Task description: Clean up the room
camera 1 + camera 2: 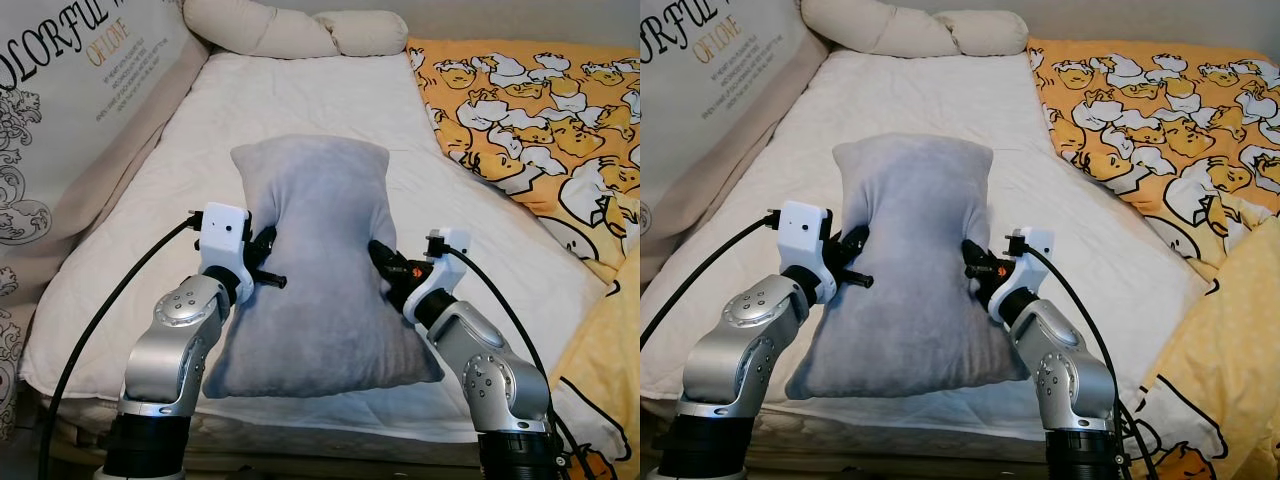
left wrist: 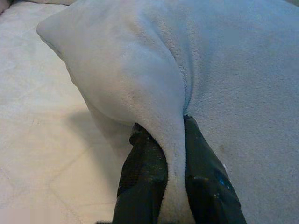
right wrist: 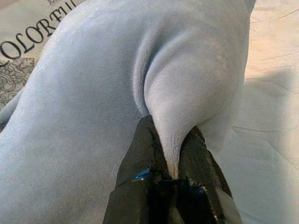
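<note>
1. We hold a grey pillow between our two grippers; it is plush and velvety, roughly rectangular, pinched narrow at its middle where we grip it
2. Our left gripper is clamped on a fold of the pillow's left edge; in the left wrist view the soft fabric is squeezed into a thin ridge between the two black fingers
3. Our right gripper is closed on a fold of the right edge, the cloth bunching into a rounded bulge just beyond its fingers
4. The pillow's body spreads between the grippers, its far corners pointing away from us and its near end hanging wide below our wrists, over the front edge of the bed
5. Under the pillow lies a cream mattress cover, quilted with faint stitched lines
6. Beyond the right gripper a crumpled orange blanket printed with white and yellow cartoon figures covers that side of the bed
7. Beyond the left gripper a pale padded panel with printed lettering and grey scrollwork stands along the bed
8. Far ahead of both grippers a long cream bolster, lumpy and tube-shaped, lies across the head of the bed
</note>
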Available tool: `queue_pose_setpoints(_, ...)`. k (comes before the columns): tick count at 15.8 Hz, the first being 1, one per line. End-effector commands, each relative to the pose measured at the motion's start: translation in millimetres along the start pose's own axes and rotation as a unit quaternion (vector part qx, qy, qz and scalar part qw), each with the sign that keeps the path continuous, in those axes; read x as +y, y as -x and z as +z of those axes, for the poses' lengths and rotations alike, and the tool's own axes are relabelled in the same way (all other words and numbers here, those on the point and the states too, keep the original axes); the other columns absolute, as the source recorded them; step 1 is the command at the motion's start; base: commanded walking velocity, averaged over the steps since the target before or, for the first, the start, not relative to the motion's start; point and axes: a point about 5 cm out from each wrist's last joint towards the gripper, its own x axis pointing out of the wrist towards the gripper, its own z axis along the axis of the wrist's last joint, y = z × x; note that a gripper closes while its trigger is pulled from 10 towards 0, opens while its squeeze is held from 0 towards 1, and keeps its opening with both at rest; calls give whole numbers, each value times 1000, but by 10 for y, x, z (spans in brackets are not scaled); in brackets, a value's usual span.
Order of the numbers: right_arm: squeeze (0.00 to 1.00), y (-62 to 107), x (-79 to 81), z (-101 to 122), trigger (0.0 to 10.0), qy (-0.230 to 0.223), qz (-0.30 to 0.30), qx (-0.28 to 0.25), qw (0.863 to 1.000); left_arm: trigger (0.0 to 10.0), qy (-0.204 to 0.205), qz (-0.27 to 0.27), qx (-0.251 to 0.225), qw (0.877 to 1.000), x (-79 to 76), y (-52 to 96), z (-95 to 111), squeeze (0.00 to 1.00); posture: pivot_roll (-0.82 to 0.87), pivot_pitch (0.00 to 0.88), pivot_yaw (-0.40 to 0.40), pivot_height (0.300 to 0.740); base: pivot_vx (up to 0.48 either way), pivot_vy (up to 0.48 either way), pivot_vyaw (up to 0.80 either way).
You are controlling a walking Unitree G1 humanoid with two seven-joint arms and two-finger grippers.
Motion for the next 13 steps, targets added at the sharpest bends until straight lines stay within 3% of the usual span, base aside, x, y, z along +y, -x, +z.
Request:
queue_pose_setpoints(1,0,-46,58,118,10000,23,9,-24,999,10000,-14,0,-15,1000,1,3,92,0,-66,0,28,740,0,0,0)
queue_pose_setpoints(13,0,-169,57,117,10000,18,4,-19,1000,10000,-41,8,6,999,83,-2,23,0,-60,0,13,740,0,322,0)
